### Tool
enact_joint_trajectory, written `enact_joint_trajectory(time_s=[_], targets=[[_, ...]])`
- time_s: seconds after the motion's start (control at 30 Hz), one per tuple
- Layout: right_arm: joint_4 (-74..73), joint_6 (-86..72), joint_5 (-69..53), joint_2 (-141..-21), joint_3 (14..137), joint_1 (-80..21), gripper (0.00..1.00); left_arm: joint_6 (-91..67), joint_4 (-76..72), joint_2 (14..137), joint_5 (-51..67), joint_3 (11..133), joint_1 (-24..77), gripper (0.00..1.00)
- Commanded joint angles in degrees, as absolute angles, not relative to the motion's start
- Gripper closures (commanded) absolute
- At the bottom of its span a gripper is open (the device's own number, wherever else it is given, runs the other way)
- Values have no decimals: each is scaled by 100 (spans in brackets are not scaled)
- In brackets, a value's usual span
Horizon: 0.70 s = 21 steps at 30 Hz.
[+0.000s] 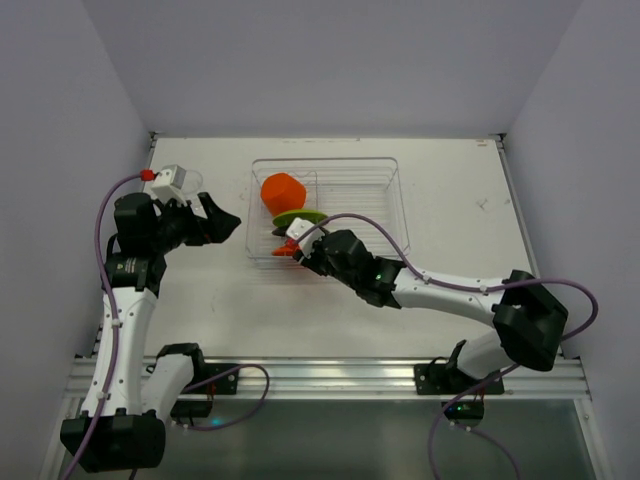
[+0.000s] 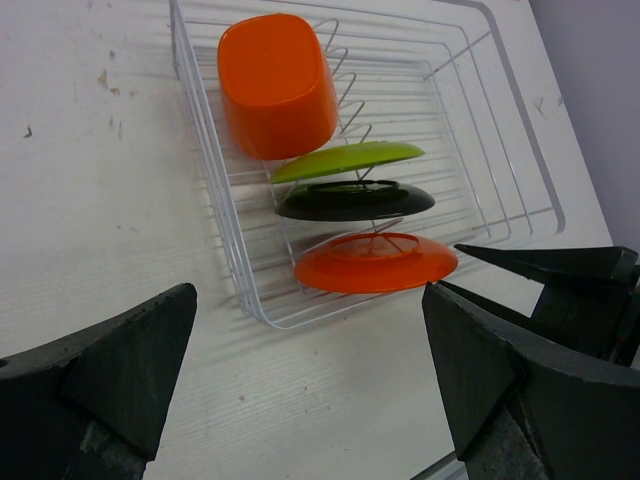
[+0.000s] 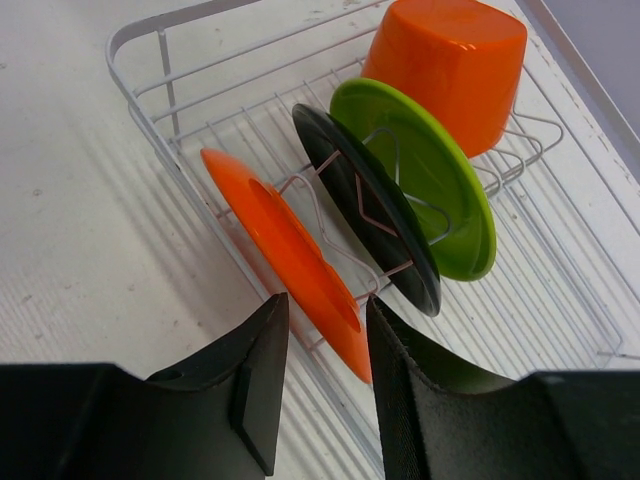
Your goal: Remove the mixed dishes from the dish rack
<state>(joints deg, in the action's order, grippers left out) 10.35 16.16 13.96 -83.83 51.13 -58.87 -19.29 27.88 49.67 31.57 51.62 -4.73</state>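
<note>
Item: orange round plastic plate (image 3: 285, 250), on edge in the front slot of the white wire rectangular dish rack with wire dividers (image 1: 365, 200), nearest the arms.
Behind it, in order: black round plate (image 3: 365, 220), lime-green round plate (image 3: 420, 185), then an orange faceted plastic cup (image 3: 450, 65) tipped over at the far end.
Rack location: on the white desk (image 1: 450, 180), in front of and between the two arms.
Right hand (image 3: 325, 305): fingers partly closed and straddling the orange plate's lower rim. One pad looks to be against the rim and a gap shows on the other side. I cannot tell whether it is gripping yet.
Left hand (image 2: 310, 295): spread wide, holding nothing, hovering beside the rack's left end.
Handling, judged: the plates look thin, light and rigid. Their glossy plastic is likely to slip in a shallow pinch, but breakage seems unlikely.
Hold point, judged: on the rim, with one finger on each face, deep enough to pass the curled lip.
Caution, judged: a wire divider leans against the plate's back, so lift straight up and out of the slot. A sideways pull may snag the wire or drag the light rack.
Cup, judged: hollow and light, and probably best taken by one wall at the mouth.
</note>
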Motion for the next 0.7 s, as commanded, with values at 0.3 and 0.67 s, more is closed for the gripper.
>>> enact_joint_trajectory(time_s=[0.3, 0.67], targets=[[1327, 1907, 1310, -8578, 5379, -5924, 73, -1854, 2619, 5027, 3331, 5194, -440, 0], [1406, 1995, 1248, -8675, 5344, -5924, 82, -1846, 2610, 5045, 3322, 5194, -439, 0]])
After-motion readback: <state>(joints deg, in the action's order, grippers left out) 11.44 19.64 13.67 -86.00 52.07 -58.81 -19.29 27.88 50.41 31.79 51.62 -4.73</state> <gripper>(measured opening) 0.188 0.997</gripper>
